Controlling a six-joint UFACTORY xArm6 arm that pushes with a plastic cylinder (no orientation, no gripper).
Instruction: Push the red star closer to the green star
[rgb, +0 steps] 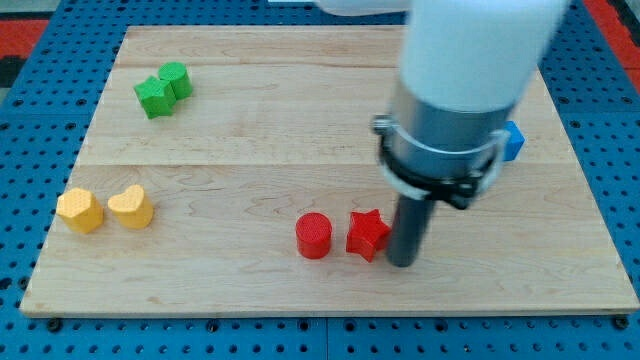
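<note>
The red star (366, 234) lies at the lower middle of the wooden board (250, 130). A red cylinder (313, 236) stands just to its left. The green star (154, 97) is at the upper left, touching a green cylinder on its upper right. My tip (402, 262) is down on the board right beside the red star's right edge, touching it or nearly so. The arm's white and grey body hides the board above the tip.
A yellow hexagon (79, 210) and a yellow heart (131, 207) sit at the left edge. A blue block (512, 140) peeks out behind the arm at the right. Blue pegboard surrounds the board.
</note>
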